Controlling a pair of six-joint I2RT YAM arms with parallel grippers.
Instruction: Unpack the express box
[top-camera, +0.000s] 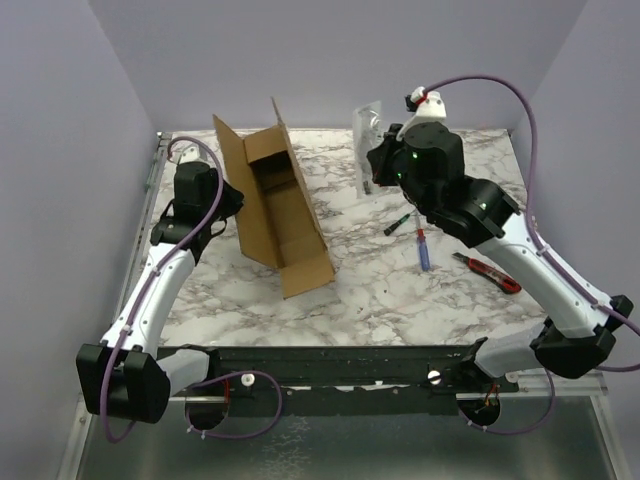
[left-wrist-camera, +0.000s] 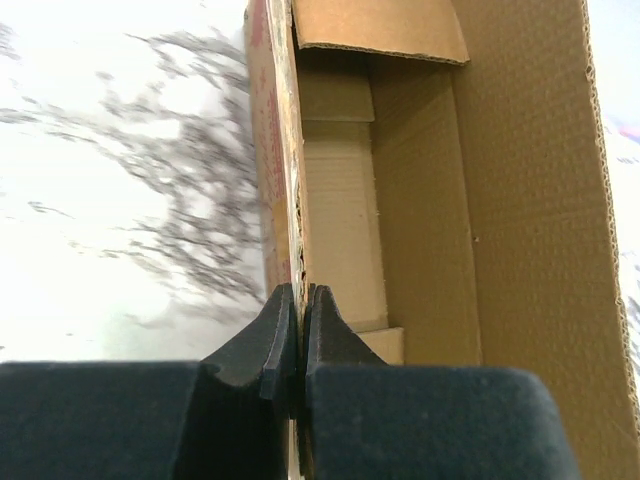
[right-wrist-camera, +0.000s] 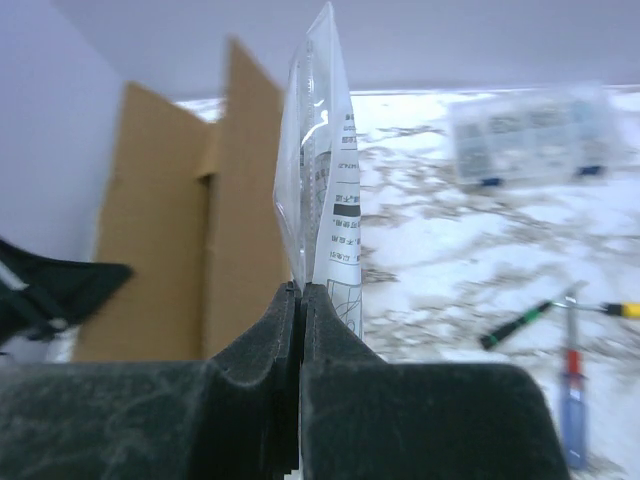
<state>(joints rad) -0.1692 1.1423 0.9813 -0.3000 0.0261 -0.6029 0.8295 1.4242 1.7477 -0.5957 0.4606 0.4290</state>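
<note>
The express box (top-camera: 278, 205), a long brown cardboard carton, lies open on the marble table with its flaps spread. Nothing shows inside the box (left-wrist-camera: 420, 200). My left gripper (top-camera: 236, 200) is at its left side, its jaws (left-wrist-camera: 300, 300) shut on the edge of the box's long wall. My right gripper (top-camera: 376, 165) is raised to the right of the box, apart from it. It is shut (right-wrist-camera: 302, 292) on the side edge of a clear plastic bag (right-wrist-camera: 322, 170) that holds a printed sheet; the bag (top-camera: 367, 140) reaches both above and below the fingers.
A black tool with a green tip (top-camera: 400, 222), a blue-handled screwdriver (top-camera: 424, 250) and a red utility knife (top-camera: 487, 272) lie on the table right of the box. A clear plastic organiser case (right-wrist-camera: 530, 140) lies further back. Walls close in the table on three sides.
</note>
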